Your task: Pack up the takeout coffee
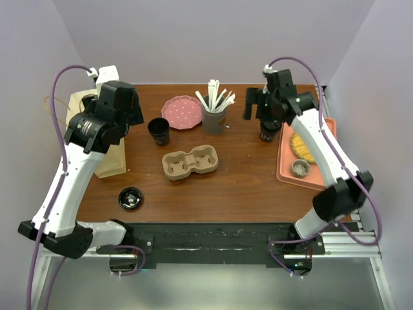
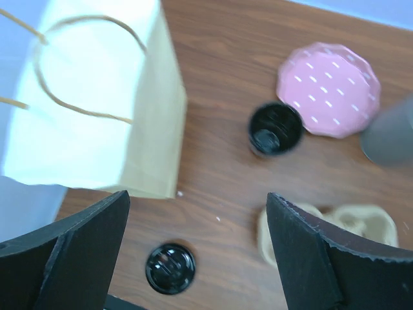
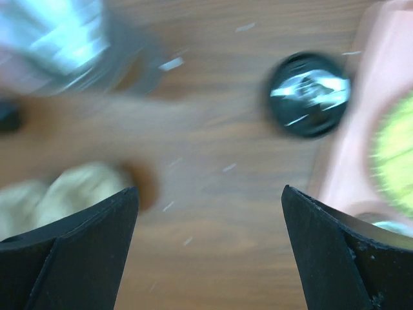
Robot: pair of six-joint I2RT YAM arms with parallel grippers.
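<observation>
1. Spanning most of the top view, the brown table (image 1: 226, 187) carried everything; both arms reached in from the bottom edge.
2. At upper left the left gripper (image 2: 197, 213) hung above the paper bag (image 1: 110, 158), fingers spread wide with nothing between them. It was probably posted there to steady or open the bag.
3. At upper right the right gripper (image 3: 210, 194) hovered with fingers likewise spread and empty. The takeout coffee (image 1: 270, 134) stood lidded just below it. In the wrist view the cup sat off to the upper right, not between the fingers, so a grasp looked not yet lined up.
4. The bag stood upright, handles up, well apart from the coffee.
5. The orange tray (image 1: 284, 165) lay along the right edge, just beside the coffee; its rim could crowd one finger.
6. The pulp carrier (image 1: 190, 163) sat at centre, just to the near side of the straight path from coffee to bag.
7. The pink plate (image 1: 182, 112) and grey stirrer pot (image 1: 214, 119) stood at upper centre, the pot nearer the coffee.
8. The plain lidless cup (image 1: 159, 131) stood beside the plate: a lookalike.
9. The loose lid (image 1: 131, 198) lay at lower left, clear of the route.
</observation>
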